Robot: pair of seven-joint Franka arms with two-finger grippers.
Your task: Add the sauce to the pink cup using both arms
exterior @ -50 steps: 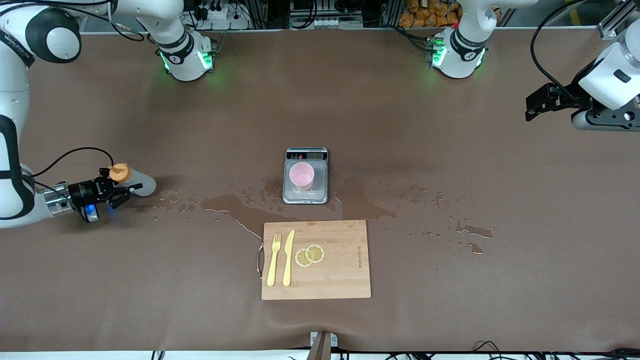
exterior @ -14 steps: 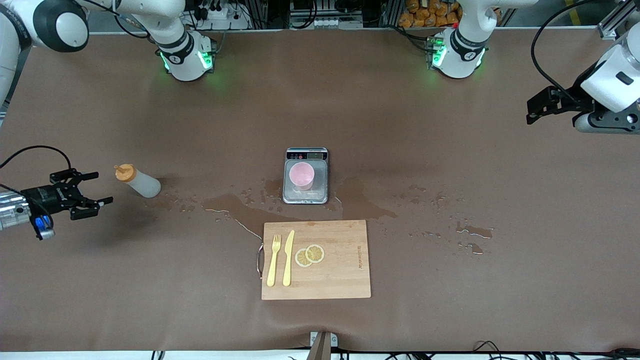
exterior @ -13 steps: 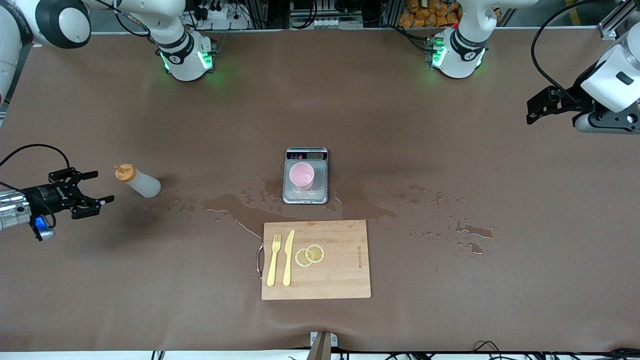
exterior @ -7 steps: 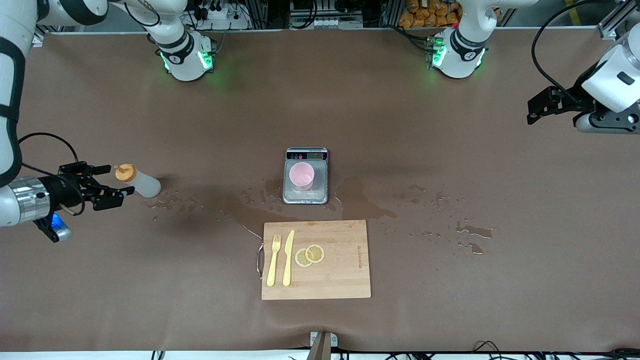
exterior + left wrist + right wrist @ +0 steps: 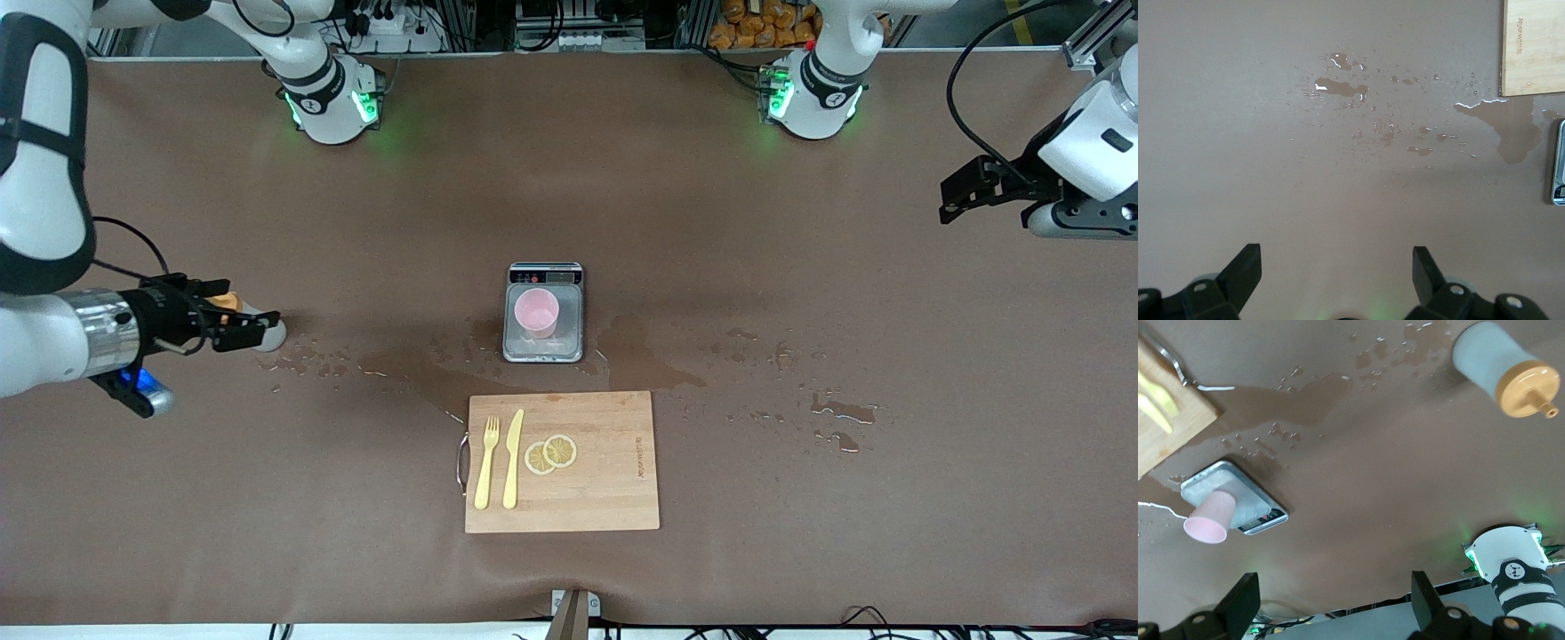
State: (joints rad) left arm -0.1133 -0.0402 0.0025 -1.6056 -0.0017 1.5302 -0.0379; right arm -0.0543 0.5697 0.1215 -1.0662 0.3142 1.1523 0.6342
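The sauce bottle [image 5: 272, 336], whitish with an orange cap [image 5: 229, 303], stands toward the right arm's end of the table and is largely covered by my right gripper [image 5: 253, 327]. The right wrist view shows the bottle [image 5: 1488, 357] off to one side of the open, empty right gripper [image 5: 1335, 603], not between its fingers. The pink cup [image 5: 536, 311] stands on the grey scale [image 5: 569, 342] at mid-table, and shows in the right wrist view [image 5: 1210, 519]. My left gripper [image 5: 956, 191] waits, open and empty [image 5: 1336, 270], over the left arm's end of the table.
A wooden cutting board [image 5: 605, 480] lies nearer the front camera than the scale, with a yellow fork [image 5: 485, 462], yellow knife [image 5: 513, 458] and lemon slices [image 5: 550, 453]. Water puddles [image 5: 418, 364] spread around the scale and toward the left arm's end [image 5: 836, 413].
My right gripper drew back from the bottle to the table's end, then came back in, and is now over it, open. The bottle, cup and left arm have barely moved.
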